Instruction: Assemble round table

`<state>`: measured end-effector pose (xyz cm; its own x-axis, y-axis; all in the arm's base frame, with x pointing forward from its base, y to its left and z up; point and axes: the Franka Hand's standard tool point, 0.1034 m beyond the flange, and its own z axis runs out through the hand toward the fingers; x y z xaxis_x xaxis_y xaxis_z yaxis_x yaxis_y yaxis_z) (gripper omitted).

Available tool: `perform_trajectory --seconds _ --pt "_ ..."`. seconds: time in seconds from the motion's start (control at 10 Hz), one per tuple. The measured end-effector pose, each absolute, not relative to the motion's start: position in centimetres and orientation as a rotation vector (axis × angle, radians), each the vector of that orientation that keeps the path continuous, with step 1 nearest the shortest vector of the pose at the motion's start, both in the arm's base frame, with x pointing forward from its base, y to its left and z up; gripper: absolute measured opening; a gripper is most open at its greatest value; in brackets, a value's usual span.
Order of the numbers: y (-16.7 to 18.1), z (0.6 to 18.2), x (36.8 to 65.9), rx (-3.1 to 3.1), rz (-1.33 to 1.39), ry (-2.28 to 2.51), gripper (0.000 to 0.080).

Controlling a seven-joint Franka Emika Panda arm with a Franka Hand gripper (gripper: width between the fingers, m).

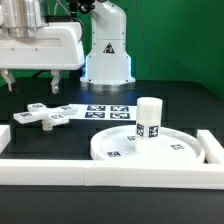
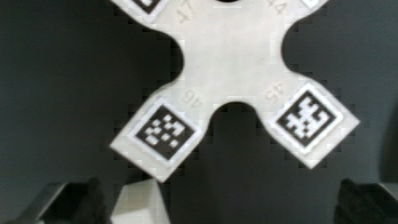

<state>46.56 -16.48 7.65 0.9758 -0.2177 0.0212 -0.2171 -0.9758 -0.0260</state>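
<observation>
black tabletop [image 1: 190,110], green backdrop [image 1: 195,40], white border rails [image 1: 100,172] along the near edge. the gripper [image 1: 32,82] hangs over the cross-shaped foot [image 1: 45,115], jaws spread wide with nothing between them. the foot sits raised off the table on a short stub toward the exterior view's left, well apart from the disc [image 1: 160,152]. the leg [image 1: 149,118] stands upright at the disc's middle; cannot tell if it is seated in the hub. judgement: the foot looks like stiff, light, smooth plastic, thin and apt to skid if nudged. best hold is across one arm near the narrow waist, fingers square to the flat edges.
</observation>
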Motion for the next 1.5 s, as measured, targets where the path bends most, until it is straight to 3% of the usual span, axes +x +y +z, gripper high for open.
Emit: perform_trajectory --seconds 0.6,1.5 --pt "-15.5 6.7 46.8 -3.143 -0.063 0.158 0.0648" --pt "-15.6 4.9 44.2 -3.14 0.008 0.125 0.0648"
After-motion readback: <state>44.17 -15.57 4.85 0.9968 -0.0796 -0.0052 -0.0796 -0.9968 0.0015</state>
